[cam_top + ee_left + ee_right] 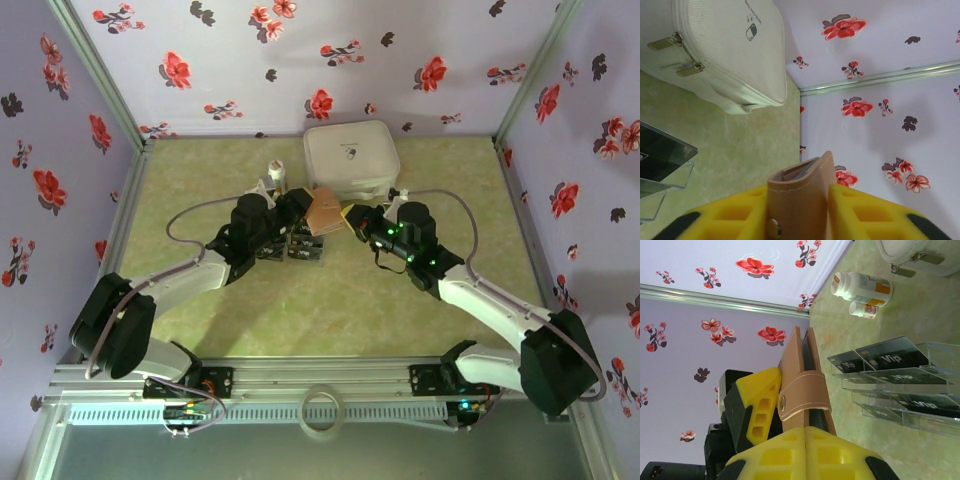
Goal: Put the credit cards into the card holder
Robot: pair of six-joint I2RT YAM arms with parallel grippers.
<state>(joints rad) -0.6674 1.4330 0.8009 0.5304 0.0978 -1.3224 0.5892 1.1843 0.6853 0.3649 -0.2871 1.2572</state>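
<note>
The tan leather card holder (325, 212) hangs in the air at mid-table between both grippers. My left gripper (797, 200) has a yellow finger against each face of the card holder (802, 175); one of those fingers (760, 400) presses by the snap strap. My right gripper (805, 432) is shut, and the lower edge of the card holder (802, 375) runs into its closed fingertips. Several black credit cards (895, 360) marked "Vip" stand in a clear tiered rack, seen also as dark cards (660, 155) and under my left gripper (305, 212).
A large white zipped case (350, 158) sits at the back centre, close behind the grippers. Two white bottles (862, 287) stand left of it near the rack. Flowered walls close in three sides. A tape roll (322, 410) rests on the front rail.
</note>
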